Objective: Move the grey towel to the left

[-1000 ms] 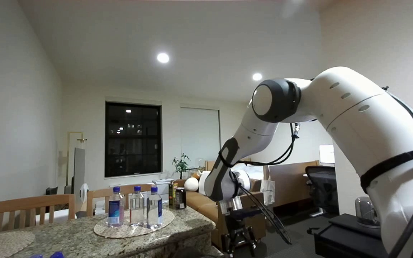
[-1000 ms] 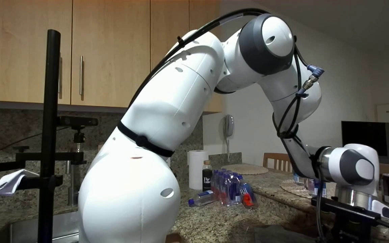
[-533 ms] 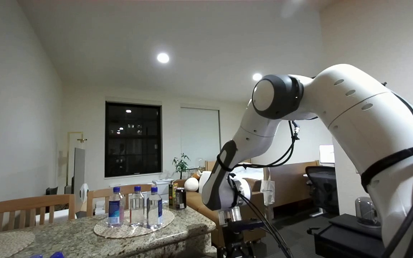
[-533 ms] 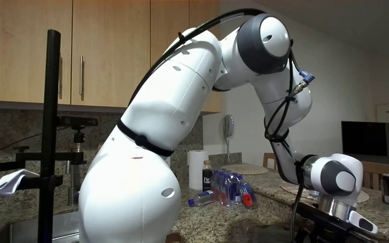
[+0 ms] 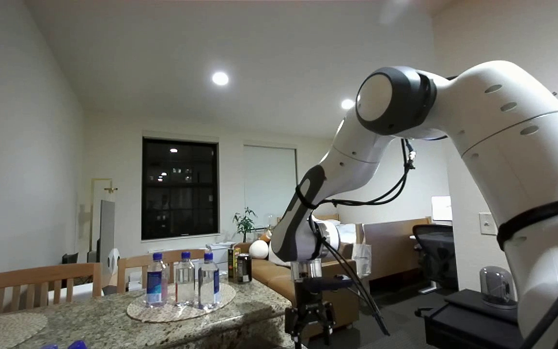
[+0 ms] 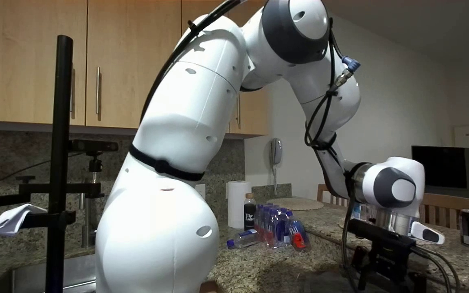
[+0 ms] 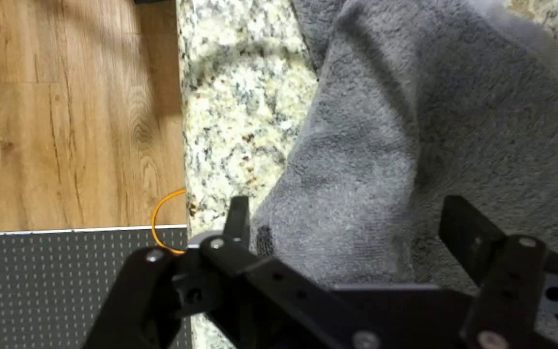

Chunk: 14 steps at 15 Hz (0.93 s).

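Note:
The grey towel [image 7: 356, 145] lies rumpled on the speckled stone counter in the wrist view, with a raised fold down its middle. A dim grey patch of it seems to show at the bottom of an exterior view [image 6: 326, 281]. My gripper [image 7: 349, 215] is open, its two fingers wide apart with the towel's near part showing between them. Nothing is clamped. The left finger is over the towel's left edge, the right one over the cloth. I cannot tell whether they touch it. The gripper also shows in both exterior views [image 5: 312, 334] [image 6: 391, 280], pointing down.
The counter edge [image 7: 184, 145] drops to a wood floor left of the towel in the wrist view. Bottles [image 5: 184, 283] stand on a woven mat on the raised counter, beside a dark can [image 5: 244, 269]. More bottles [image 6: 275, 228] cluster near a paper roll [image 6: 238, 203].
The arm first dipped, then rose and drew back; the gripper is now further left in both exterior views. The bottles and cans have not moved.

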Each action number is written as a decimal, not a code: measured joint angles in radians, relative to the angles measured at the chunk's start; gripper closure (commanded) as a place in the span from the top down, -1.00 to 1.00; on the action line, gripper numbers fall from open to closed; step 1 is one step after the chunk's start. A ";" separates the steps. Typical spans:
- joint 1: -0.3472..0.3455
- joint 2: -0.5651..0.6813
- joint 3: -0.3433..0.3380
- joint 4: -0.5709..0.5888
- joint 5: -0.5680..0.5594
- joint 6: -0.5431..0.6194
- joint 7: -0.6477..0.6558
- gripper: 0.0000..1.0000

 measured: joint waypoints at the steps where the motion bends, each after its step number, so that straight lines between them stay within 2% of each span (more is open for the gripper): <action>1: 0.003 -0.020 0.000 -0.013 0.000 0.001 0.000 1.00; 5: 0.015 -0.042 -0.001 -0.074 0.000 0.014 0.001 1.00; 10: 0.020 -0.011 -0.006 -0.152 0.004 0.136 0.001 1.00; 14: 0.009 0.026 0.007 -0.171 0.118 0.201 -0.007 1.00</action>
